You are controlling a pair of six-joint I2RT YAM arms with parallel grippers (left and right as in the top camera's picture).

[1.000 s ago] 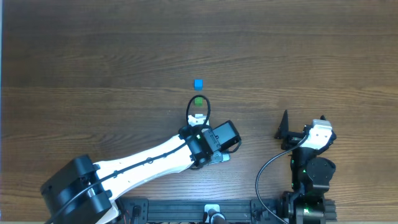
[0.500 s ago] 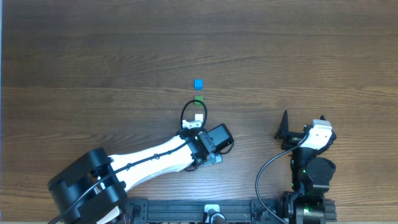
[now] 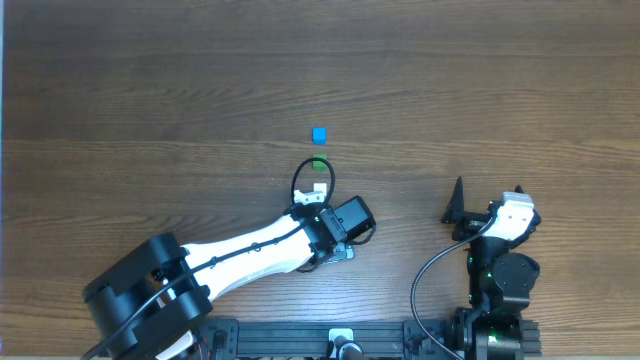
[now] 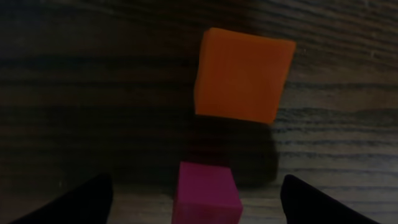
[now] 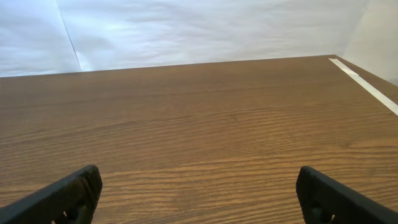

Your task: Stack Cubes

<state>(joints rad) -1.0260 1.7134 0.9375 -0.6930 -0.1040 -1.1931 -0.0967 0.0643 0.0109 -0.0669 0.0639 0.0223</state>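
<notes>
Left wrist view has the left jaws spread wide and empty, with the near cube (image 4: 207, 193) between them on the desk (image 3: 150, 80) and the far cube (image 4: 244, 74) just beyond, apart from it. Both look small, light, rigid and smooth-faced; a square pinch on two opposite flat sides, mid-height, should hold. Well off to the side, the right jaws rest wide apart.

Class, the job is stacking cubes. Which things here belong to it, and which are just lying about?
Belong to the job:
blue cube
green cube
left gripper, open by the magenta cube

Just lying about:
right gripper, open, near its base
white strip at the table edge
</notes>
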